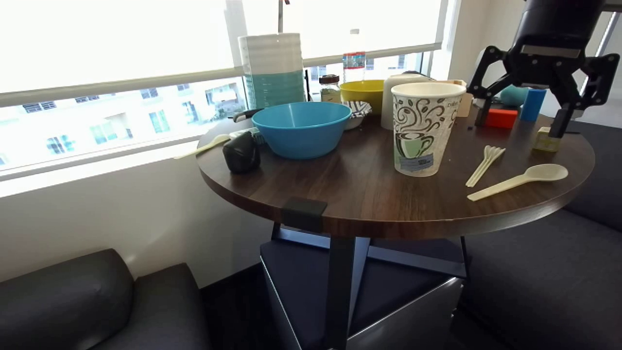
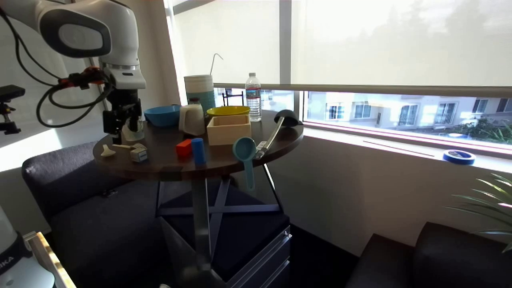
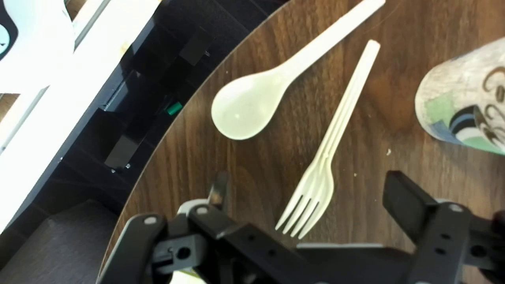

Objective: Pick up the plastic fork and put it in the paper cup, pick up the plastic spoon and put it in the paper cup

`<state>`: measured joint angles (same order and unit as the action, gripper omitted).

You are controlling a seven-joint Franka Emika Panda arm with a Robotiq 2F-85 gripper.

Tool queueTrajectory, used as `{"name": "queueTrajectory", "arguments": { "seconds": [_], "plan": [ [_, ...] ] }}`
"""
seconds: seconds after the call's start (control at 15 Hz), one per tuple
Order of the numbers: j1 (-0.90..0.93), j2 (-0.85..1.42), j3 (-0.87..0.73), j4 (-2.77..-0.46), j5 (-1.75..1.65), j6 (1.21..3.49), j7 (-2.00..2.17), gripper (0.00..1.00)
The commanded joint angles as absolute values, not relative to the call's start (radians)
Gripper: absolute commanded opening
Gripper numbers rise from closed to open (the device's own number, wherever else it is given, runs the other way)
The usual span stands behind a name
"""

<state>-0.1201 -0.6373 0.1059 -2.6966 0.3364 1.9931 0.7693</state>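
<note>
Window shades (image 1: pixel 121 43) hang partly lowered behind a round dark wood table (image 1: pixel 359 194); clutter on it includes a blue bowl (image 1: pixel 301 131), yellow bowl (image 1: pixel 362 90) and red block (image 1: pixel 502 118). Plastic fork (image 3: pixel 327 152) lies flat on the wood, plastic spoon (image 3: pixel 284 75) flat beside it, apart, on its left in the wrist view. Paper cup (image 1: pixel 425 129) stands upright; in that exterior view it's left of both utensils, fork closer to it, spoon out toward the near right edge. Gripper (image 1: pixel 520 124) hovers above the right part of the table, jaws spread wide, nothing held. Wrist view puts the fork's tined end in the gap between the jaws; height above it hard to tell. Small pale cube (image 1: pixel 544 142) overlaps one jaw tip in the exterior view; contact can't be told. Step in hand looks like the fork pick, lining up before the grasp; both utensils remain to be placed. Next move likely calls for shifting toward the handle, a slight wrist turn to square up across it, lowering to the wood, then closing. Fork is thin and flat, so stopping too high would probably miss. After that: lift, tip it upright, clear the cup rim, release; then spoon.
</note>
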Motion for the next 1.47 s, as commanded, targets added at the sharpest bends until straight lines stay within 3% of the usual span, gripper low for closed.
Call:
{"name": "queueTrajectory", "arguments": {
  "seconds": [0.0, 0.2, 0.27, 0.4, 1.0, 1.4],
  "plan": [
    [-0.143, -0.590, 0.128, -2.701, 0.309, 2.090, 0.845, 1.00],
    [-0.138, -0.549, 0.115, -2.698, 0.301, 2.118, 0.869, 0.98],
    [-0.138, -0.539, 0.112, -2.699, 0.296, 2.118, 0.874, 0.74],
    [-0.136, -0.523, 0.102, -2.700, 0.296, 2.119, 0.884, 0.69],
    [-0.127, -0.508, 0.049, -2.698, 0.333, 2.131, 0.870, 0.05],
    [-0.128, -0.519, 0.032, -2.687, 0.343, 2.165, 0.868, 0.00]
  ]
}}
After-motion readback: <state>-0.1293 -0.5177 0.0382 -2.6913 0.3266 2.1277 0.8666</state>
